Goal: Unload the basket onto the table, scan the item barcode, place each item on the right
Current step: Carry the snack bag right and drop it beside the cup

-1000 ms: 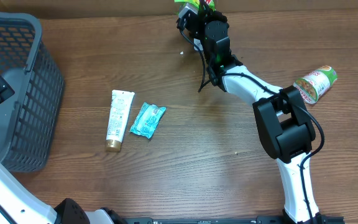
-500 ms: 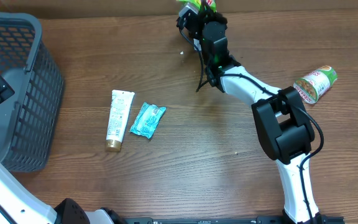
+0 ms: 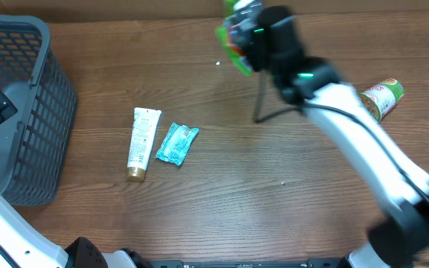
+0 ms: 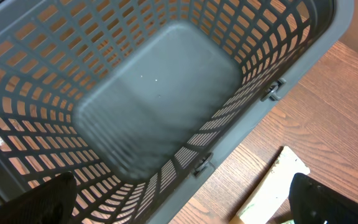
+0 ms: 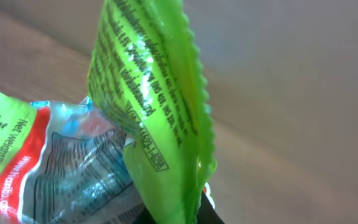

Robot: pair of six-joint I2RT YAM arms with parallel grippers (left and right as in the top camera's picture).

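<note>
A green and red snack packet (image 3: 232,39) hangs at the table's far edge with my right gripper (image 3: 249,33) shut on it; arm and packet are blurred. In the right wrist view the crinkled packet (image 5: 148,106) fills the left half, pinched at its lower end by my right gripper (image 5: 179,214), and a small square code (image 5: 156,158) shows on its green face. No striped barcode shows. My left gripper (image 4: 191,202) hangs open above the grey basket's rim (image 4: 291,68), holding nothing.
The grey basket (image 3: 47,141) stands at the left edge. A white tube (image 3: 141,143) and a teal packet (image 3: 177,143) lie side by side mid-table. The tube (image 4: 272,186) also shows beside the basket. A green and red cup (image 3: 378,98) lies on its side at the right.
My right arm has risen and swung rightward with the packet still held, and its links now blur across the right side. The left arm and the table items have not moved.
</note>
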